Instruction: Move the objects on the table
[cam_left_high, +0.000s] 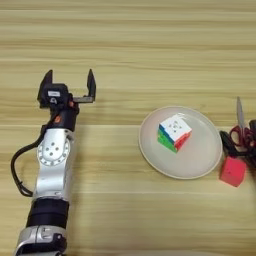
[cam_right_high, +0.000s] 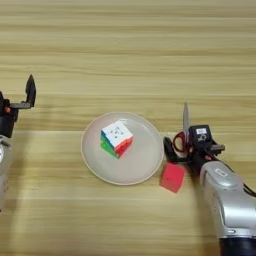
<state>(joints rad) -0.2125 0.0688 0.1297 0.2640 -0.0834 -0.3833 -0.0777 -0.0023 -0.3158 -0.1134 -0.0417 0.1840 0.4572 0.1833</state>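
1. The table (cam_left_high: 130, 45) is light wood with grain stripes running side to side.
2. A round off-white plate (cam_right_high: 95, 165) lies right of the table's centre, and the puzzle cube (cam_right_high: 117, 138) sits on it, white face up, toward the plate's 11 o'clock side.
3. The scissors (cam_right_high: 184, 131) lie flat on the table just off the plate's 3 o'clock edge, silver blades pointing to 12 o'clock and red handles at the 6 o'clock end.
4. A small red block (cam_right_high: 172, 177) rests on the table at the plate's 4 o'clock edge, just below the scissor handles.
5. The right gripper (cam_right_high: 181, 148) is down over the scissor handles; one black finger shows beside the plate rim, and the gripper is released.
6. The left gripper (cam_left_high: 68, 84) hangs over bare table at the plate's 10 o'clock, well apart from it, fingers spread wide and holding nothing.
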